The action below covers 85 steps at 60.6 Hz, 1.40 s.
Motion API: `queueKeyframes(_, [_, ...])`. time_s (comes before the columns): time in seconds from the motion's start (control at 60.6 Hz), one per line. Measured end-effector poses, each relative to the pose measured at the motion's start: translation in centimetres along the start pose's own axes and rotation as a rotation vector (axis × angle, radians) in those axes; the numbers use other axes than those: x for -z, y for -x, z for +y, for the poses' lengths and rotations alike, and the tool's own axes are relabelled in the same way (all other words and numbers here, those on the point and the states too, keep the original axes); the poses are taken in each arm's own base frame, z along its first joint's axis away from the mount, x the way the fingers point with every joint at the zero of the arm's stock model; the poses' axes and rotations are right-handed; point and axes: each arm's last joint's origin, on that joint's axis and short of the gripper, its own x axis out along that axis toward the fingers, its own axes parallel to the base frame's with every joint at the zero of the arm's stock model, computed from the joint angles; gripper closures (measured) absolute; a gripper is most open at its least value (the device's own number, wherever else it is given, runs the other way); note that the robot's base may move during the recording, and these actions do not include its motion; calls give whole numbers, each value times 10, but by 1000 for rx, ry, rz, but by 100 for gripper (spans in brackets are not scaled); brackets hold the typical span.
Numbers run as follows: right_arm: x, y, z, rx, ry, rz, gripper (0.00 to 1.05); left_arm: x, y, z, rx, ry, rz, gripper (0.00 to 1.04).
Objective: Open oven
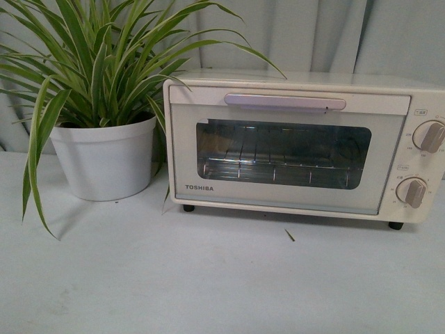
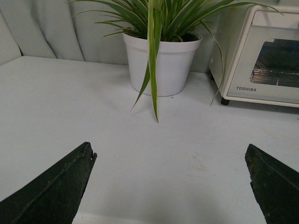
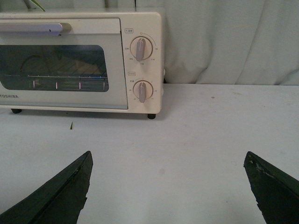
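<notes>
**Oven door shut, both grippers spread wide over the table**

Nearest the cameras, the left gripper [image 2: 169, 151] shows only its two dark fingertips [image 2: 70, 182], set far apart with nothing between them and the pale table [image 1: 208, 285] beneath. The right gripper [image 3: 168, 156] looks the same: fingers spread wide, nothing held, bare tabletop under the gap. Neither arm appears in the front view.

Further out, a small sliver of leaf [image 1: 289, 235] lies on the table just in front of the oven.

The oven [image 1: 299, 198] stands on the table to the right of the front view, resting on small black feet [image 1: 188, 207], well apart from both grippers. Its glass-window door is closed flush against the body, and the long bar handle [image 1: 285, 102] runs across the top of the door. Through the window the wire rack [image 1: 271, 167] is visible inside. Two round knobs sit one above the other on the right panel, the upper knob [image 1: 431, 136] and the lower knob [image 1: 414, 192]; the markings around them are too small to read.

To the left of the oven stands a white plant pot [image 1: 104, 156], just beside it, though whether they touch is hard to tell. Its striped green leaves [image 1: 104, 62] arch outward, one reaching over the oven's top corner.

Behind everything hangs a pale curtain [image 1: 313, 35].
</notes>
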Motion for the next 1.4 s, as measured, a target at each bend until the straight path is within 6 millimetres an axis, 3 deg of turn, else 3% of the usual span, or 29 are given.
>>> queueKeyframes(0.512, [0,0,0,0,0,0,9,0,0,0,0,0,0,6])
queueKeyframes(0.611, [0,0,0,0,0,0,9,6,-3,-1,-170,110,134,6])
queueKeyframes(0.71, [0,0,0,0,0,0,9,10,-11,-5,-167,283,217,6])
queueKeyframes(0.842, [0,0,0,0,0,0,9,-1,-35,-25,-67,543,281,6])
queueKeyframes(1.024, [0,0,0,1,0,0,9,-13,-74,-68,54,701,376,6])
queueKeyframes(1.206, [0,0,0,1,0,0,9,4,-114,-102,57,783,529,6])
queueKeyframes(1.404, [0,0,0,1,0,0,9,15,-148,-125,51,847,569,6])
